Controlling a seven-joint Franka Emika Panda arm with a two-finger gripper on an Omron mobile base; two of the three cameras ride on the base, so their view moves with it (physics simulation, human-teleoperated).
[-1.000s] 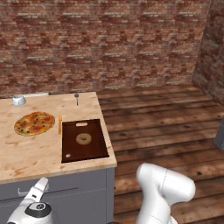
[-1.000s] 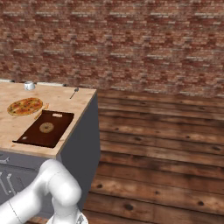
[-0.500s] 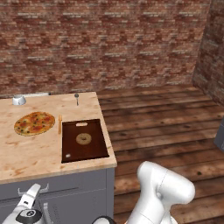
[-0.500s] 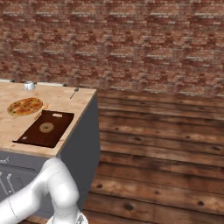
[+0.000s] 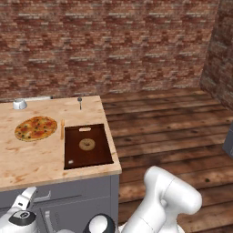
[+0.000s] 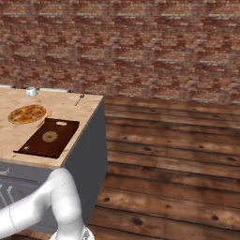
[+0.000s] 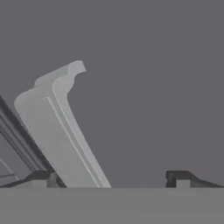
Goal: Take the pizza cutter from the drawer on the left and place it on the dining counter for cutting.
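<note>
Left base view looks down on the dining counter (image 5: 32,159), a light, blotchy wooden top on a grey cabinet base, standing in front of a red-brown brick wall (image 5: 113,41). To its right a floor (image 5: 173,127) of dark wooden planks runs back to the wall.

On the top lie a round pizza (image 5: 35,128), a thin orange stick (image 5: 62,129) just beside it, and a dark brown cutting board (image 5: 87,145) near the right edge with a small ring-shaped thing (image 5: 86,144) on it. Toward the back are a small metal spoon (image 5: 80,102) and a small pale cup (image 5: 19,104), well apart from each other.

Under the top's front edge sits the drawer (image 5: 68,195), a shallow, wide grey front with one horizontal silver bar handle (image 5: 44,197). Its face looks flush with the cabinet. In the right base view the same front shows at the far left, below the slab.

Hand view is close up against that flat grey front. The pale bar handle slants across it from the upper left down toward the bottom. The gripper (image 7: 113,178) has its two dark tips spread wide, with nothing pinched. The bar's lower end comes down between them, just beside the left tip in that view. Whether it touches, I cannot tell.
</note>
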